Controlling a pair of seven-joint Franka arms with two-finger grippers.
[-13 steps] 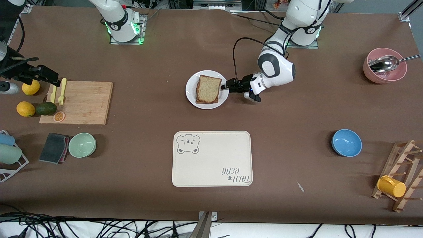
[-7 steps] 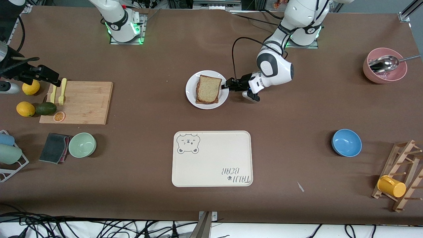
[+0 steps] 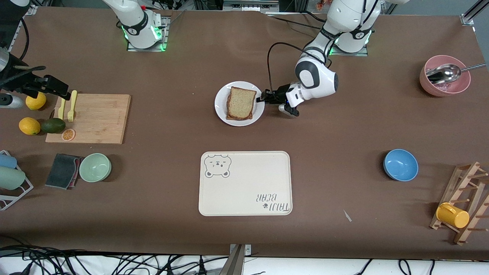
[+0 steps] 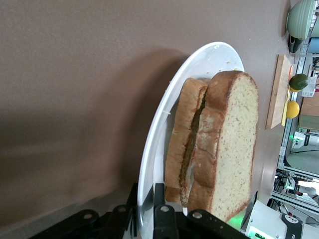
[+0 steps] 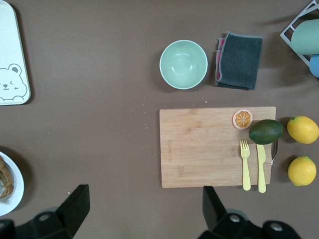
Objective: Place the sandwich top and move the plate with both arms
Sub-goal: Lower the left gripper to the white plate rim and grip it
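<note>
Left pincer (image 3: pixel 260 100) sits low at the upper middle of the front view. Its jaws are drawn in on the rim of the plate (image 3: pixel 221 103) at the edge toward the left arm's end of the desk (image 3: pixel 344 126). The left wrist view shows a finger on each face of the white rim, so it looks clamped there, clear of the bread.

The sandwich top (image 3: pixel 240 102) already lies on the plate, askew over the lower slice (image 4: pixel 179 139), with a dark filling just visible between them. Its long axis runs up and down the front view, leaning slightly. I cannot say for sure which end is the domed one.

The right pincer (image 3: pixel 57 88) waits wide open and empty at the upper edge of the frame's right-arm end. It hovers over the desk by the cutting board (image 3: pixel 95 118).

Judging by this, the stacking is done and the plate grasp is the step in hand. To do it well:

- Keep the left bite deep enough on the rim not to slip, and keep the plate flat.
- Bring the right pincer to the rim toward its own end before any lift.
- Raise both together, level and slow, so the loose top slice does not slide.

The bear tray (image 3: pixel 244 183), nearer the camera, looks a likely destination.
</note>
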